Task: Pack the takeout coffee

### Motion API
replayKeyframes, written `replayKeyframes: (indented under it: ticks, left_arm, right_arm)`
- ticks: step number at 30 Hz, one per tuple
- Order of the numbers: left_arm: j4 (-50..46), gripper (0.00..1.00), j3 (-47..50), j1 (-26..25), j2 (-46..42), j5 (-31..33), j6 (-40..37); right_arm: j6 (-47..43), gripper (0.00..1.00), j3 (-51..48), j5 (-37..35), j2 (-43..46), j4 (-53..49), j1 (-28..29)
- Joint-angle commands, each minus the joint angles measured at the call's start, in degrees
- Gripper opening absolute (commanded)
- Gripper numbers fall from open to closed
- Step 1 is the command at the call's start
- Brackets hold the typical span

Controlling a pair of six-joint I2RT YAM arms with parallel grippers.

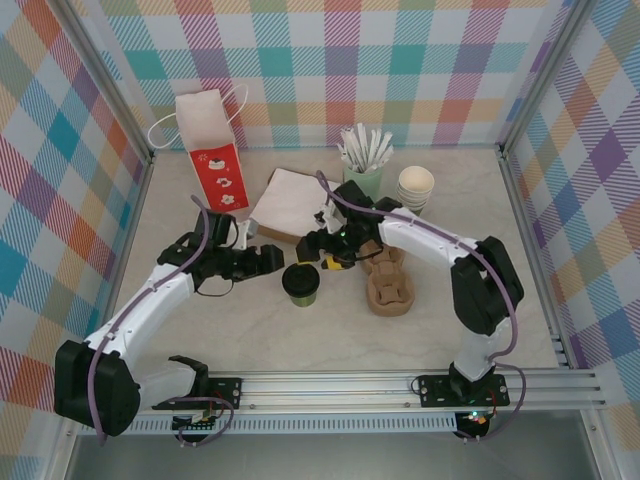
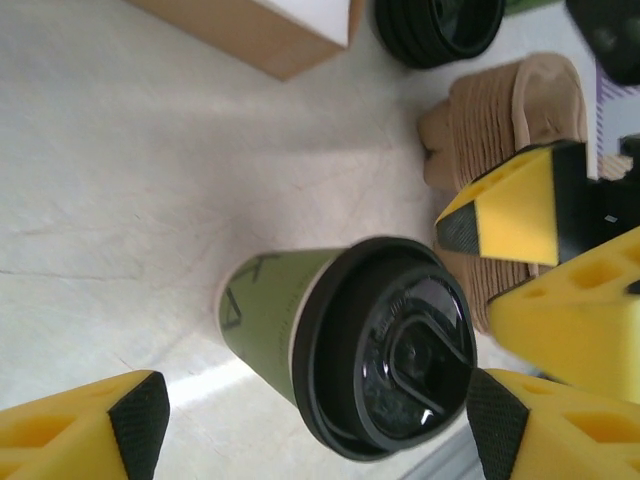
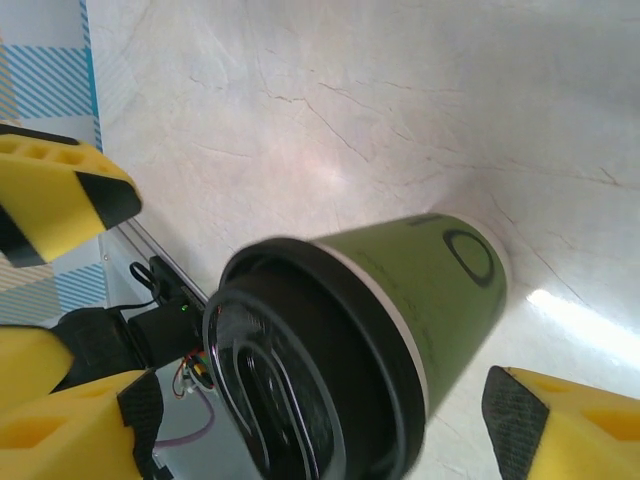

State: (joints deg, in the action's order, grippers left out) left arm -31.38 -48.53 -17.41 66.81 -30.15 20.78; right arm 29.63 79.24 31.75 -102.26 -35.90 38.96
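I am watching the takeout coffee standing upright, lid on, in the bare middle of the worktop. The left arm is stretching in low from the left. Its left gripper is hovering beside the cup with fingers apart, and a clear gap is showing on one side. The right arm is bending over from the right, and the right gripper is bracketing the same cup, fingers also spread wide. The two grippers are crowding each other just behind the cup. A stack of cardboard carriers is sitting just to its right. Open worktop is lying between the cup and the front rail.
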Motion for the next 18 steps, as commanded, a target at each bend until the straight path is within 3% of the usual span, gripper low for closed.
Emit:
replayKeyframes:
  ticks: [1, 5, 18]
  left_arm:
    - [0.5, 0.79, 2.0, 0.7, 0.9, -7.5, -1.4]
    - [1.3, 0.76, 3.2, 0.6, 3.3, -9.8, -1.8]
    - [3.4, 0.73, 4.8, 0.6, 5.9, -9.1, -2.5]
  right_arm:
    - [-0.7, 0.79, -2.4, -0.4, 2.5, -3.2, -0.1]
    - [-0.5, 0.7, -3.7, 0.6, 2.3, -3.8, 0.4]
    - [-0.6, 0.55, -2.4, -1.7, 0.2, -6.5, 1.7]
